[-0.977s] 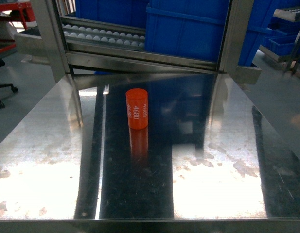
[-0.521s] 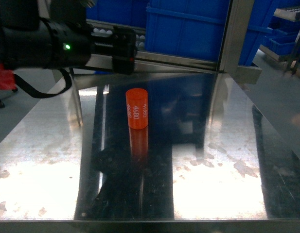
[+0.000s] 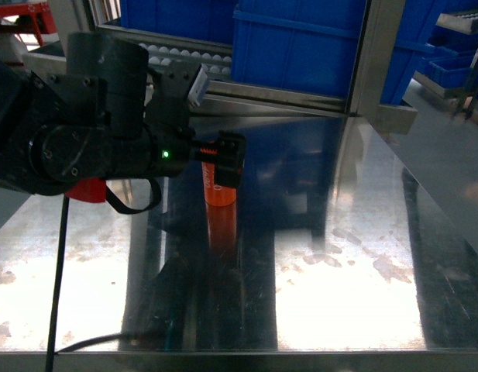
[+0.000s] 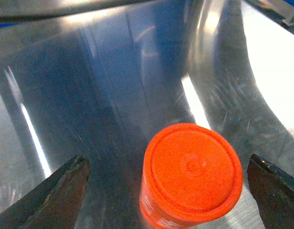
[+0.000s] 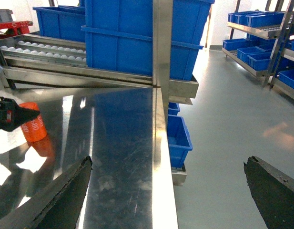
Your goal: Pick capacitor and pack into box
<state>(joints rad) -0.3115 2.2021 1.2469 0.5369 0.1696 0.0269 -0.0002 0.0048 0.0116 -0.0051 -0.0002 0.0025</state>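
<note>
The capacitor (image 3: pixel 221 195) is an orange cylinder with white print, standing upright on the steel table (image 3: pixel 362 256). My left gripper (image 3: pixel 227 159) hangs over its top, partly hiding it in the head view. In the left wrist view the capacitor (image 4: pixel 192 174) stands between the spread fingers of my left gripper (image 4: pixel 168 160), closer to the right finger, touching neither. My right gripper (image 5: pixel 168 163) is open and empty above the table's right edge; from there the capacitor (image 5: pixel 32 128) shows far left. The box is out of view.
Large blue bins (image 3: pixel 300 46) and a roller conveyor (image 3: pixel 161 58) sit on a steel rack behind the table. A steel post (image 3: pixel 370 62) rises at the back right. Another blue bin (image 5: pixel 179 138) sits below the table's right edge.
My left arm has swung in from the left and come down until its open fingers straddle the capacitor. The capacitor has not moved.
</note>
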